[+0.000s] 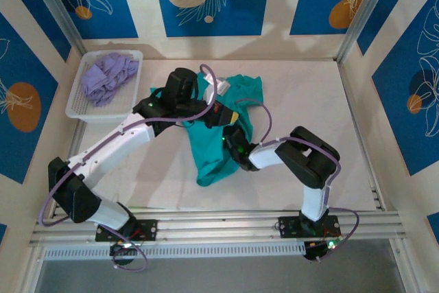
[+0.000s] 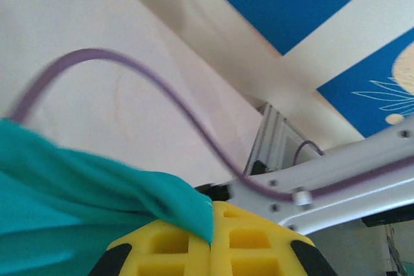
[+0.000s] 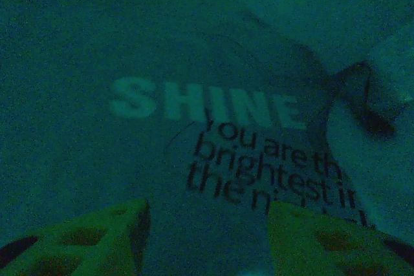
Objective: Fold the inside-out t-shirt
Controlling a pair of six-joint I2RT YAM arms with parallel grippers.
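Rail (image 1: 219, 223), white table (image 1: 309, 101), t-shirt (image 1: 209, 152), blue walls (image 1: 226, 18)

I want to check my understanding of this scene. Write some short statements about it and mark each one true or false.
1. The lavender garment lies in the white basket. True.
2. The left claw is open and empty. False: it is shut on the teal t-shirt.
3. The right claw is open. True.
4. The white lettering on the t-shirt reads "STAR". False: it reads "SHINE".
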